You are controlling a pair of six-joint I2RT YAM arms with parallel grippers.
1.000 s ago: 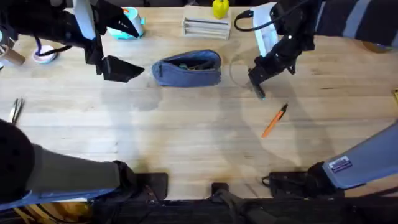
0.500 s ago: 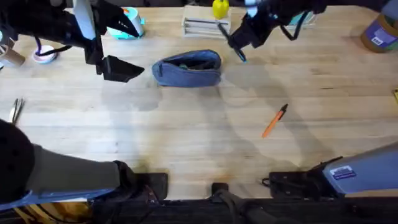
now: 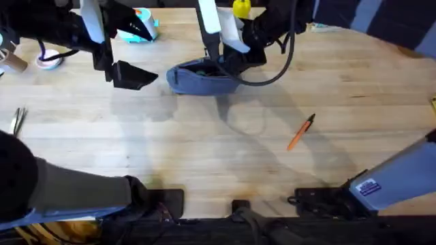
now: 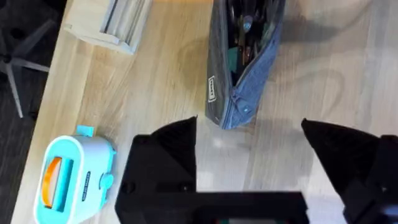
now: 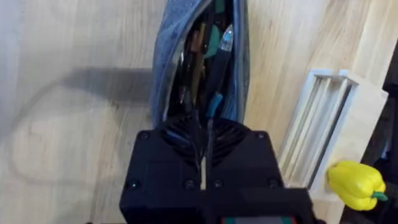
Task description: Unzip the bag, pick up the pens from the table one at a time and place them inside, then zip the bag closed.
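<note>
The slim grey-blue fabric pouch [image 3: 197, 77] lies unzipped; right gripper [image 5: 205, 134] directly over its mouth, pinching the dark teal-tipped pen [image 5: 213, 106] — left gripper [image 4: 249, 140] beside it, fingers wide. Orange pen [image 3: 300, 131] lies well apart.

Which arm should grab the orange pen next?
Right, probably. The orange pen lies on the right half of the table. The right end effector is over the open bag, pinching the dark pen. The left end effector hangs open, left of the bag.

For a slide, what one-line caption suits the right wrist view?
Gripper lowers a dark pen into the open grey pouch.
</note>
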